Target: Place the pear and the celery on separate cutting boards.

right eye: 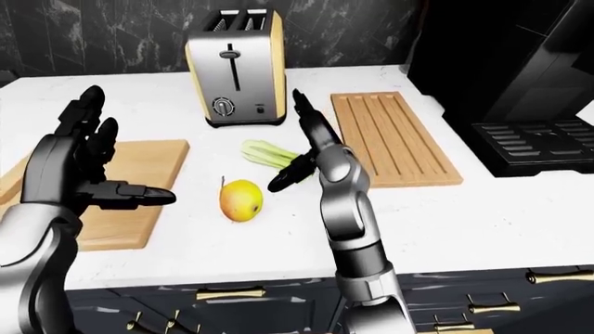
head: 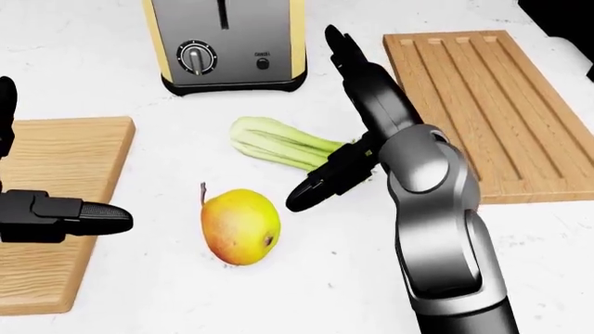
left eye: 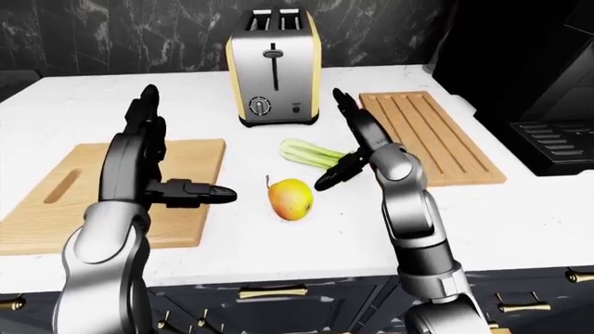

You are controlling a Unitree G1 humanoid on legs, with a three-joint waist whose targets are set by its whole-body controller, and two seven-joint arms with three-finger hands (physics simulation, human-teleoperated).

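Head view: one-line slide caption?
Open right hand hovers over pale green celery; yellow-red pear lies untouched on white counter.

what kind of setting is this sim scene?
Most likely a kitchen: a white counter with drawers below it carries a toaster and two wooden cutting boards, with a pear and celery lying between them.

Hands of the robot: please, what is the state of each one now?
Left hand: open, fingers spread, holding nothing.
Right hand: open, holding nothing, above the celery end.
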